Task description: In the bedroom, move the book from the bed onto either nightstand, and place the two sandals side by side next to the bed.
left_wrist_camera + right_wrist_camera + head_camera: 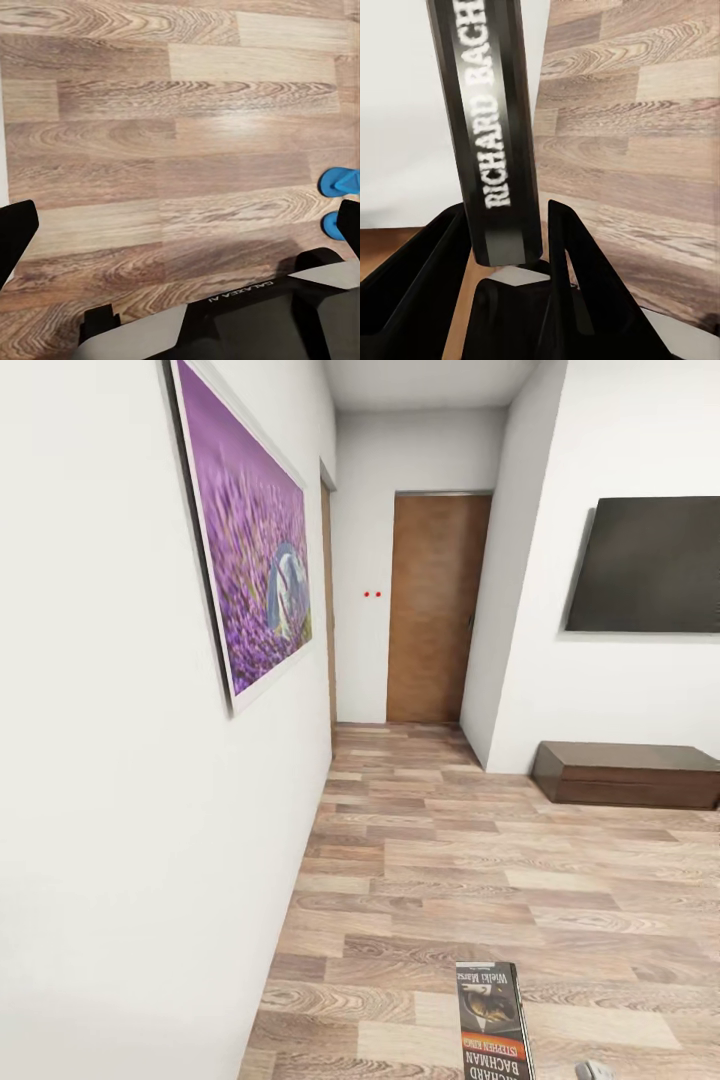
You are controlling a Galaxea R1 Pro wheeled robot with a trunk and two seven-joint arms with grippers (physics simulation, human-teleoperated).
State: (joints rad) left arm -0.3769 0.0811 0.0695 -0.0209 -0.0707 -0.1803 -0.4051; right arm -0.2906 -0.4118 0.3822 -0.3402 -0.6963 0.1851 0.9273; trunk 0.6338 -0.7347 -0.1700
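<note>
My right gripper [502,262] is shut on the book [495,135]. Its dark spine with the white lettering "Richard Bachman" stands up between the black fingers. In the head view the book [492,1020] hangs over the wood-plank floor at the lower edge, its cover facing up. My left gripper [180,232] is open, with nothing but floor between its fingers. Two bright blue sandals [341,181] [334,223] lie on the floor close together, beside one left fingertip. The bed and the nightstand are out of view.
A white wall with a purple painting [250,550] runs close along my left. Ahead are a brown door [437,610], a dark wall screen [650,565] and a long low dark bench [628,773] at the right. My base [247,322] shows under the left gripper.
</note>
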